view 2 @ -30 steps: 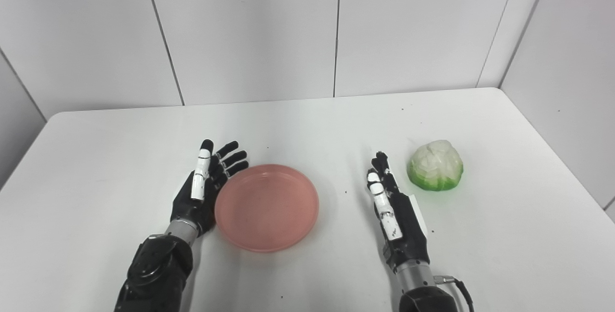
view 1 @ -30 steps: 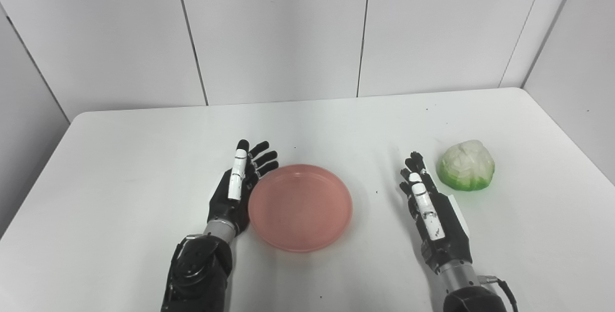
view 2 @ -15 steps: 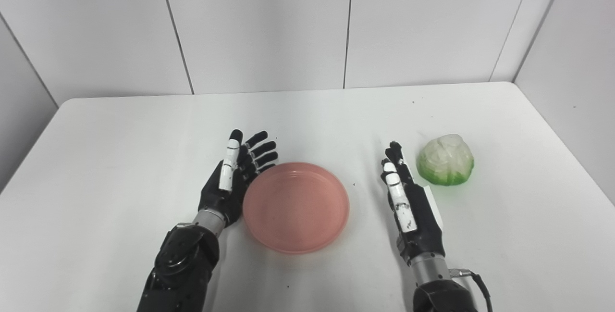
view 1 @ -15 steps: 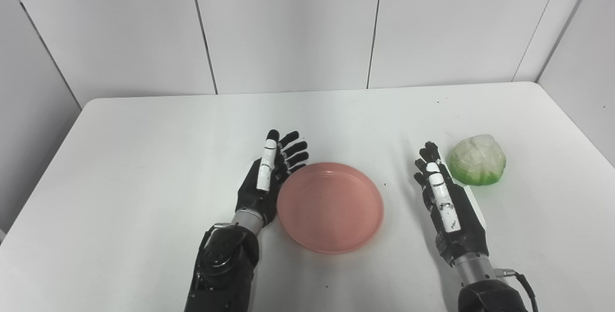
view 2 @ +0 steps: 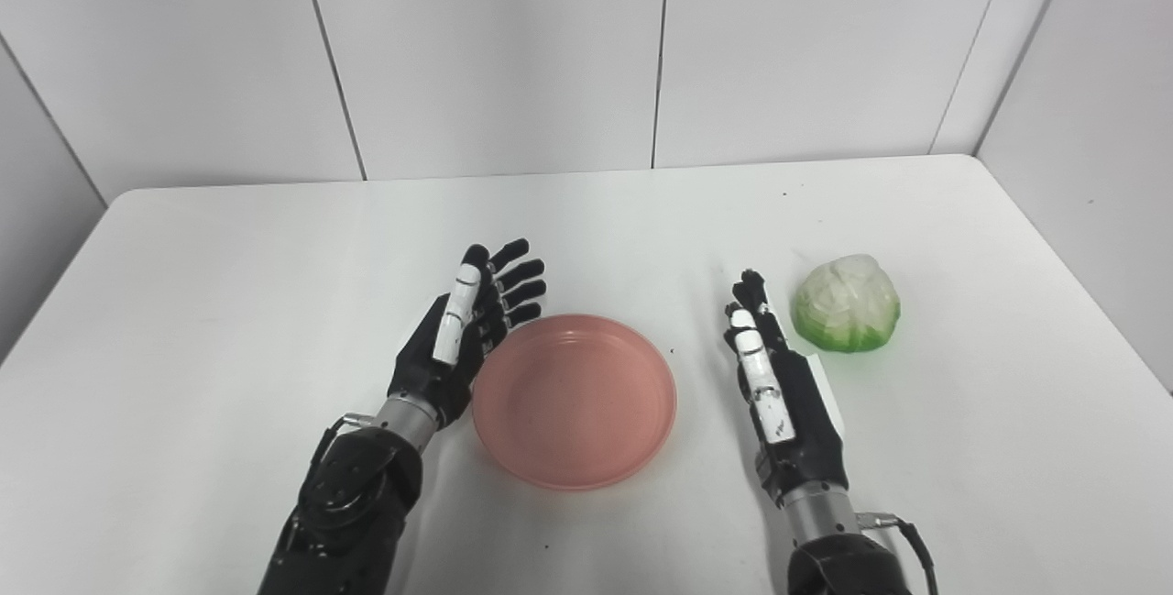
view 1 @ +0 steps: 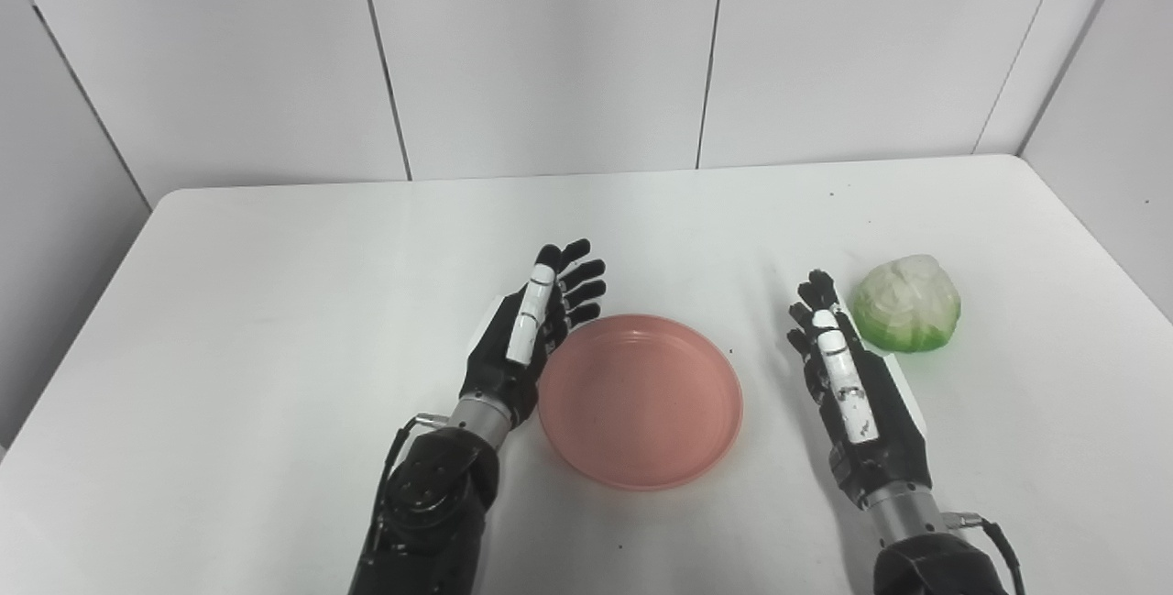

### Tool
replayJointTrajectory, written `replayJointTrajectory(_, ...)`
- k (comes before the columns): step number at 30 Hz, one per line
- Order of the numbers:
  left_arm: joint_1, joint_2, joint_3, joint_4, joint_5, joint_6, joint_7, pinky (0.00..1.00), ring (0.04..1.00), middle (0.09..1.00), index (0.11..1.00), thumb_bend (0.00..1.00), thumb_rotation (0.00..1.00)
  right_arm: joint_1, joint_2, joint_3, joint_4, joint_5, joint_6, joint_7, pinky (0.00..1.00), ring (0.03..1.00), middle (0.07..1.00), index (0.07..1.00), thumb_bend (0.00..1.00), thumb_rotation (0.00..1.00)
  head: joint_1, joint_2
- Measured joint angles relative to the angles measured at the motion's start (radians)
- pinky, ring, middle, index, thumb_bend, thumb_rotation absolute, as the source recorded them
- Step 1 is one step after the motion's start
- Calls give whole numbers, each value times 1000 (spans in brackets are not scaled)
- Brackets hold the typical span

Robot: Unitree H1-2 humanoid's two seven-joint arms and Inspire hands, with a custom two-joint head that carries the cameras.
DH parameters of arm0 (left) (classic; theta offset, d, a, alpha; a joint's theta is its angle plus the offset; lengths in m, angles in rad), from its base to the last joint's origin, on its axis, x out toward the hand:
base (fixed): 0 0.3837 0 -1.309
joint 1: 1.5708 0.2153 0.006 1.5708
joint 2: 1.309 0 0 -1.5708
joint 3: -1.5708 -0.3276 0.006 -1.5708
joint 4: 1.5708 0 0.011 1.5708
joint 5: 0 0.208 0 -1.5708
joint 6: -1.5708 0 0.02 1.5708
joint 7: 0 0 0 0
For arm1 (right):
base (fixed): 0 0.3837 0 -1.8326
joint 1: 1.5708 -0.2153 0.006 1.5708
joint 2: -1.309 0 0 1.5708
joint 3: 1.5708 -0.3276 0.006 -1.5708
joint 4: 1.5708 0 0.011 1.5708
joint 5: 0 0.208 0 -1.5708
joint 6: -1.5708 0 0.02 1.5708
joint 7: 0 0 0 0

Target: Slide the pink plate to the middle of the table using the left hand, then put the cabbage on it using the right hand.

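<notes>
- The left hand [view 1: 524, 338] stands edge-on, fingers spread, grasping nothing, its palm against the near-left rim of the pink plate [view 1: 640, 401].
- The right hand [view 1: 848, 386] is released too; the cabbage [view 1: 907, 303] sits just beyond its fingertips, to the right.
- Risk: an uneven push could make the plate pivot away or overshoot the middle.

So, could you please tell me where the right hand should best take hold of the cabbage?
Probably around its rounded upper half, coming down from above. The cabbage sits as a dome, flat side down on the table, so there is no edge to get under; fingers spread across the widest part should hold best. The right hand lies open just left of it, not touching.
</notes>
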Motion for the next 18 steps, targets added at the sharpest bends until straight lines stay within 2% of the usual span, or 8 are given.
replayJointTrajectory(2, 19, 15, 11, -8, 14, 0, 5, 986, 968, 962, 949, 729, 1000, 0, 0, 0, 0, 1, 0, 0, 1000, 1000, 1000, 1000, 555, 864, 0, 0)
replayJointTrajectory(6, 63, 36, 45, -21, -11, -24, -5, 1000, 998, 998, 994, 728, 1000, 0, 1, -1, 0, 7, 0, 1, 1000, 1000, 1000, 1000, 537, 856, 0, 0)
replayJointTrajectory(9, 66, 44, 67, -21, -19, -39, -7, 1000, 1000, 1000, 1000, 714, 1000, -1, 5, -3, 1, 0, -1, -3, 1000, 1000, 1000, 1000, 506, 852, 0, -9)
replayJointTrajectory(13, 86, 47, 68, -21, -18, -70, -10, 1000, 1000, 1000, 1000, 715, 1000, -1, 6, -4, 14, -24, -11, -11, 1000, 1000, 1000, 1000, 538, 874, -2, -25)
replayJointTrajectory(18, 108, 52, 65, -44, -16, -59, -11, 1000, 1000, 1000, 1000, 715, 1000, -1, 3, -5, 24, -49, -22, -11, 1000, 1000, 1000, 1000, 569, 837, -5, -32)
